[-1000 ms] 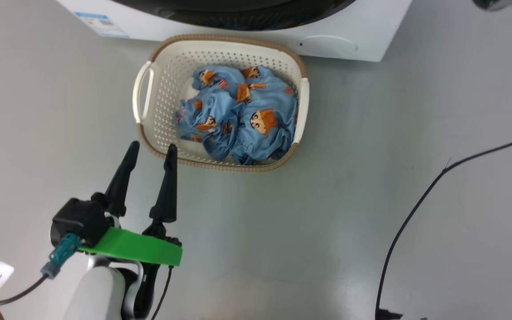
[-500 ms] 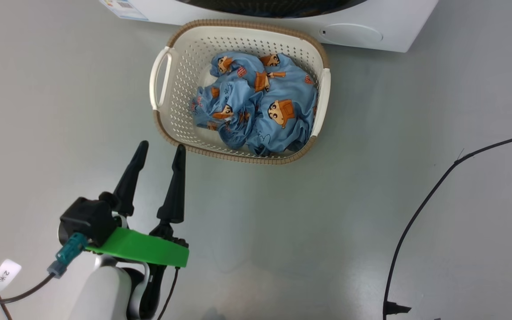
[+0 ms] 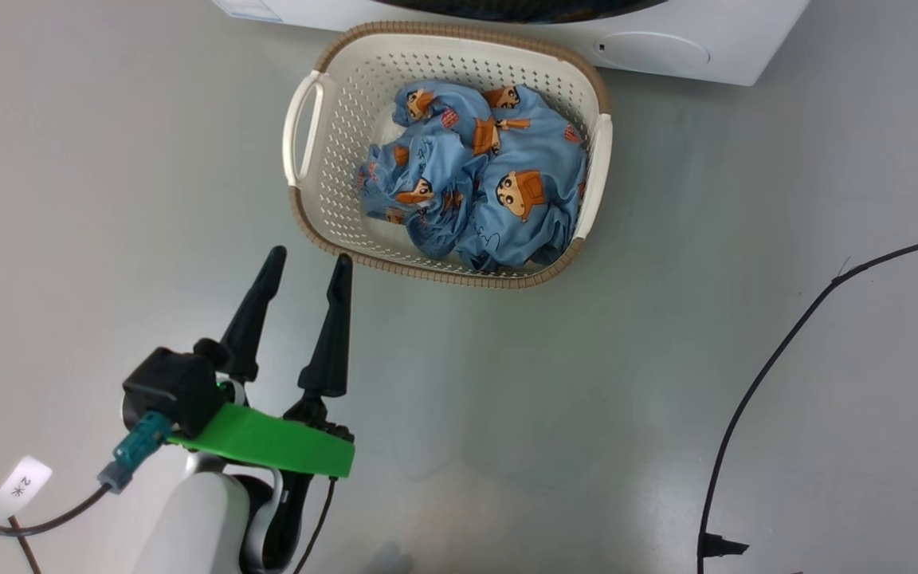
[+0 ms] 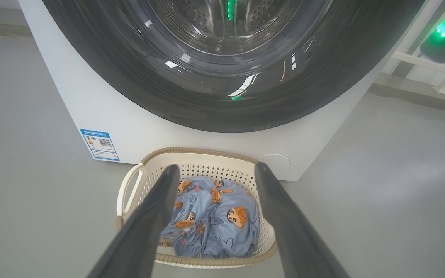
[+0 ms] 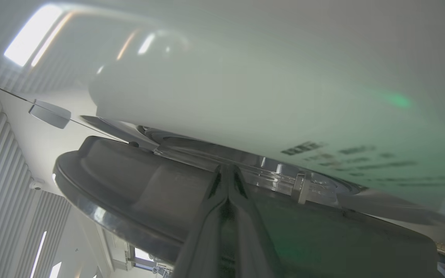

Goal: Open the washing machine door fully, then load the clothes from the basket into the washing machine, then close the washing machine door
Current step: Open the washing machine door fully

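Washing machine door (image 4: 137, 92) fronts the white washing machine (image 4: 91, 116), shut or barely ajar. The right gripper (image 5: 228, 170), fingers pinched together at the door's edge seam, should in my judgement hook behind the rim and follow the hinge's arc. The rim is glossy black around bulging glass; below, blue clothes (image 3: 483, 175) fill the basket (image 3: 427, 273), with the left gripper (image 3: 309, 255) spread wide nearby.
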Controlling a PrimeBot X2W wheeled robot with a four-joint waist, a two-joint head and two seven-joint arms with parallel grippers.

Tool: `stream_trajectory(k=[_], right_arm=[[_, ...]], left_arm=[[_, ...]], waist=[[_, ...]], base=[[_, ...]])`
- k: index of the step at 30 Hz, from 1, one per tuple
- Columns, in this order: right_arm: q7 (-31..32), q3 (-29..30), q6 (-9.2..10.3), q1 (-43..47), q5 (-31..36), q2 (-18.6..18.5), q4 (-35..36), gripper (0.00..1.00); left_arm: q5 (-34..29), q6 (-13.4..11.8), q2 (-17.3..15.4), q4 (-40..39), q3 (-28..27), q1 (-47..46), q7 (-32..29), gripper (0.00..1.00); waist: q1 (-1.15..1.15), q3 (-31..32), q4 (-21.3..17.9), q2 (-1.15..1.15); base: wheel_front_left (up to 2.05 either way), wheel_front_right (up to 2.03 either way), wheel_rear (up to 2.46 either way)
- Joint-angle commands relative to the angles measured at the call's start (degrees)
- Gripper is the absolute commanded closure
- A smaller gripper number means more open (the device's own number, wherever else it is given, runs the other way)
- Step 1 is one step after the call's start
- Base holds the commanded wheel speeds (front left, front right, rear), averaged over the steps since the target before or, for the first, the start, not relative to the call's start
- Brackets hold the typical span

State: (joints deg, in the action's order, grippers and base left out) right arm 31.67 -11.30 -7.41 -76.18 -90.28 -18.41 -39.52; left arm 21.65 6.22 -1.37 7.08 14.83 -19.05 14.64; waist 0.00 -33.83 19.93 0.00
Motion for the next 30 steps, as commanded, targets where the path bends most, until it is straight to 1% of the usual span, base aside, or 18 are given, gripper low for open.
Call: stream_trajectory(k=[1, 12, 30], right_arm=[[-0.1, -0.4, -0.08, -0.6, 0.8, 1.2, 1.4, 1.00], [0.8, -2.1, -0.08, 1.3, 1.5, 1.6, 1.6, 1.00], [3.4, -6.2, -0.08, 11.0, 1.3, 3.3, 5.2, 1.00]], left_arm=[[0.5, -0.5, -1.5, -1.6, -1.4, -0.2, 0.4, 0.00], [1.0, -0.9, -1.5, -1.5, -1.1, -0.2, 0.4, 0.00], [-1.9, -0.2, -1.5, 0.2, -2.8, 2.2, 0.4, 0.00]], waist=[[0.00, 0.1, 0.2, 0.00], [0.00, 1.3, 0.1, 0.00], [0.00, 7.8, -3.2, 0.00]], base=[[0.00, 0.00, 0.00], [0.00, 0.00, 0.00], [0.00, 0.00, 0.00]])
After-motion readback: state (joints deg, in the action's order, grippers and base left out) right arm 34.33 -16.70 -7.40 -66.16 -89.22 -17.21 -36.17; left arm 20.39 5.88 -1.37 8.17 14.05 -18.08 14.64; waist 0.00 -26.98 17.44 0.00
